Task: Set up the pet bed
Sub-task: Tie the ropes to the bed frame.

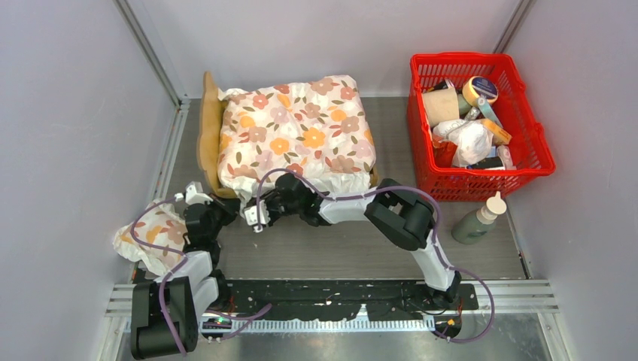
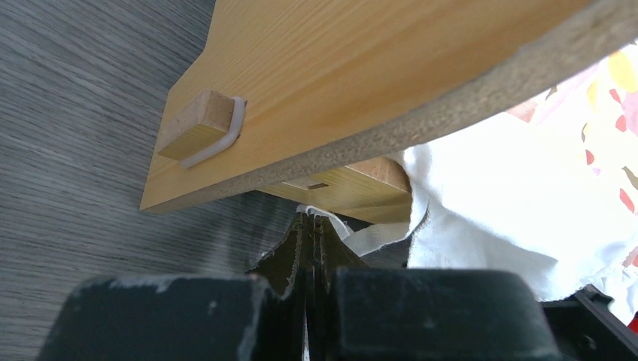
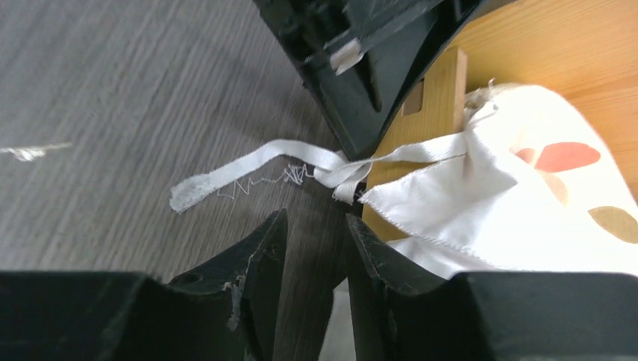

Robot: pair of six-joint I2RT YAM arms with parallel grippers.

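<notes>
Insp. notes, big to small. Grey table (image 1: 316,256): carries all items. The pet bed (image 1: 208,128) sits left of centre, headboard on left. A large floral cushion (image 1: 297,131) lies on it, covering the top. The red basket (image 1: 481,59) stands far right, full of misc. items. A small pillow (image 1: 150,237) lies at near-left, by my L arm. A bottle (image 1: 476,222) stands upright just in front of basket. My L gripper (image 2: 310,222) is at bed's near-left corner, fingers pressed together, pinching a white tie (image 3: 248,164) off cushion corner. My R gripper (image 3: 316,226) is just beside, fingers part-spread, nothing btwn them. Tie's frayed end lies on table.
</notes>
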